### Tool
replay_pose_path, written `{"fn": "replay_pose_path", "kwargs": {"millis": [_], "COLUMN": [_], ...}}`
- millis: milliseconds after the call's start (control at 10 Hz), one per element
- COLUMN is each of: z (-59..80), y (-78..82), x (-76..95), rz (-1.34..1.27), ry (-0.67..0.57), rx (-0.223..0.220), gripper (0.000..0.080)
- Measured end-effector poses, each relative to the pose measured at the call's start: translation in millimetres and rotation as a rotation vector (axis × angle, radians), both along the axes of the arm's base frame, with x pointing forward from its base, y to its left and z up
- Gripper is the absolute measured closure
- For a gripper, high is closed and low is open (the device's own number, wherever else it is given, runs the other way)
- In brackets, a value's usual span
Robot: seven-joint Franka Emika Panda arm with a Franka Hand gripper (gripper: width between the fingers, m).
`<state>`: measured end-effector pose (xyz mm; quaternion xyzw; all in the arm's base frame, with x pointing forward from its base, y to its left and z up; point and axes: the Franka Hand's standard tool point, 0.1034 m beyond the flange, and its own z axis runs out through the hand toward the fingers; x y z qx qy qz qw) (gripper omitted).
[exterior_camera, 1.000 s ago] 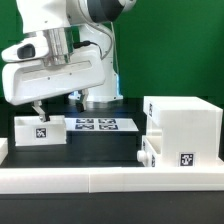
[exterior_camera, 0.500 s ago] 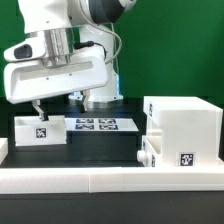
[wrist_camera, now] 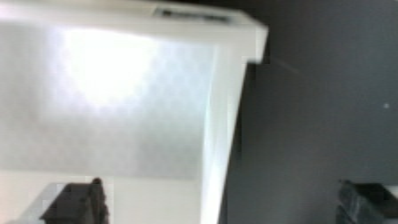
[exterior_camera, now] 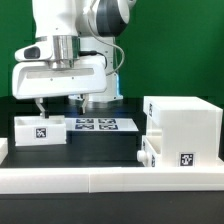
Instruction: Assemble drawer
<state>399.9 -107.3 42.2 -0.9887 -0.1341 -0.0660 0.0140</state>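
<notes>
A shallow white drawer tray (exterior_camera: pixel 40 131) with a small tag lies on the black table at the exterior view's left. My gripper (exterior_camera: pixel 52 108) hangs just above it, open and empty. In the wrist view the tray (wrist_camera: pixel 125 110) fills one side. My gripper (wrist_camera: pixel 222 205) straddles the tray's long edge, with one dark fingertip (wrist_camera: pixel 75 200) over the tray and the other over the bare table. The tall white drawer shell (exterior_camera: pixel 185 122) stands at the exterior view's right with a tag low on its front. A second white part (exterior_camera: pixel 150 152) sticks out at its lower side.
The marker board (exterior_camera: pixel 98 124) lies flat on the table behind, between the tray and the shell. A long low white border rail (exterior_camera: pixel 90 178) runs along the front edge. The arm's base (exterior_camera: pixel 100 98) stands behind the marker board.
The hand has turned a little above the tray. The tray and the shell have not moved.
</notes>
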Motion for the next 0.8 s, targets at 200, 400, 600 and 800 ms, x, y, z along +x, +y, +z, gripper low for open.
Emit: {"fn": "replay_pose_path", "kwargs": {"millis": [200, 400, 600, 800], "z": [-4.4, -5.6, -22.2, -34.3], "y": [-1.5, -1.8, -8.4, -6.5], "x": [-3.3, -3.8, -11.8, -18.0], "rz": [-0.002, 0.000, 0.012, 0.010], "ry": [0.004, 0.004, -0.002, -0.002], "rx": [0.001, 0.001, -0.007, -0.008], "gripper": [0.0150, 0.0150, 0.0150, 0.0150]}}
